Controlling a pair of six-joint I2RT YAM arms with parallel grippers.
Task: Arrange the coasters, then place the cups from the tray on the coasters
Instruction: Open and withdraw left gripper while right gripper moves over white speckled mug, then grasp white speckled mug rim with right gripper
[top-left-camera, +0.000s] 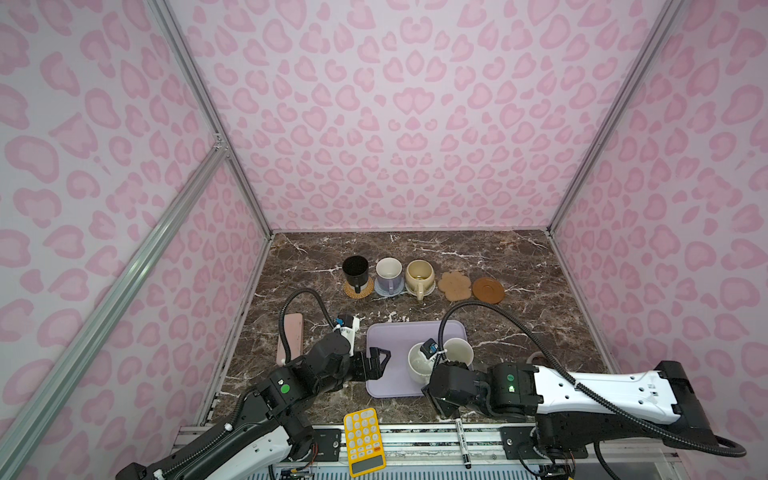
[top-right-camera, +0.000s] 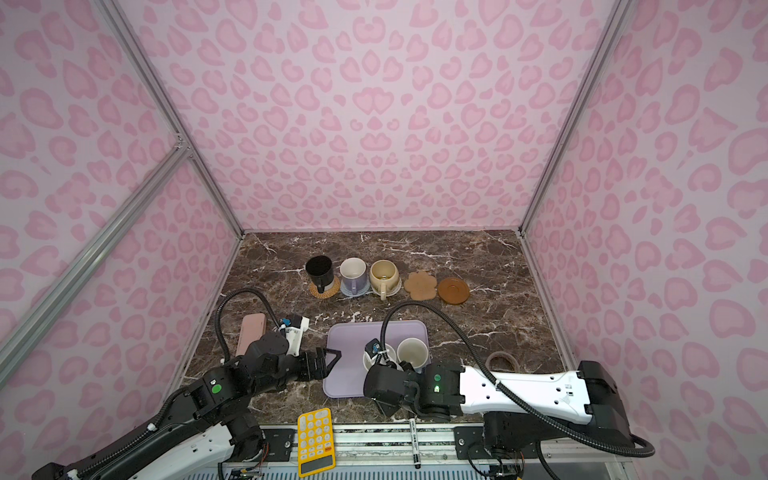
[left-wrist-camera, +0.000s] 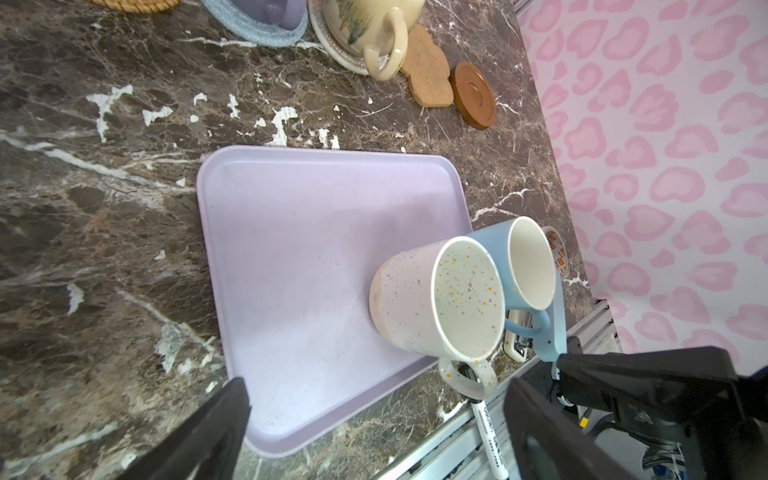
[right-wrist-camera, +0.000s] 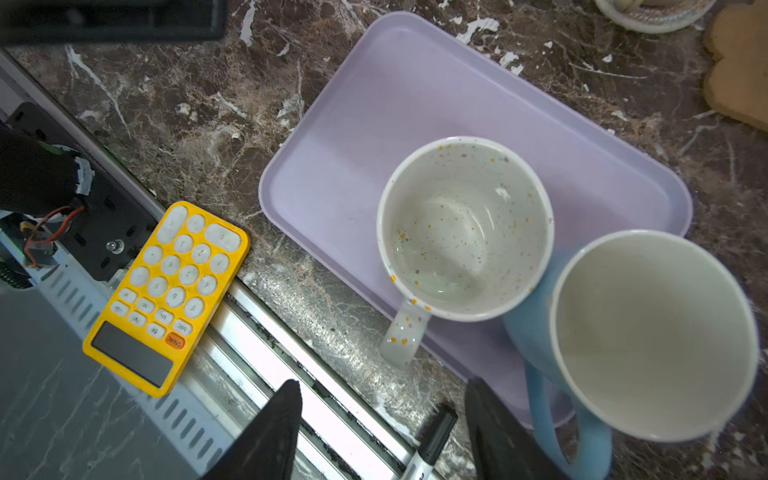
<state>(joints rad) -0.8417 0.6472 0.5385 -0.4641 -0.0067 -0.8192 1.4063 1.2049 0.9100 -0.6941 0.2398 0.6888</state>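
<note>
Writing: yellow calculator (right-wrist-camera: 166, 299) is showing digit keys and an orange key reading ON/AC. The print on the marker (top-left-camera: 462, 442) is too small to read.

Left arm is reaching in from the front left with its elbow bent. Left gripper (top-left-camera: 380, 363) is hovering over the tray's (top-left-camera: 386, 336) left edge, jaws spread wide, gripping nothing.

Right arm is stretching in from the right, wrist bending down at the tray's near edge. Right gripper (right-wrist-camera: 384, 386) is sitting just short of the speckled white mug's (right-wrist-camera: 465, 228) handle, jaws parted and not touching it.

That mug and the light blue mug (right-wrist-camera: 652, 332) are standing side by side on the tray's right part.

Black mug (top-left-camera: 355, 268), lavender mug (top-left-camera: 389, 274) and beige-yellow mug (top-left-camera: 419, 276) are sitting on coasters in the back row on the surface (top-left-camera: 498, 257). Flower coaster (top-left-camera: 457, 284) and wooden disc (top-left-camera: 488, 289) are lying bare.
</note>
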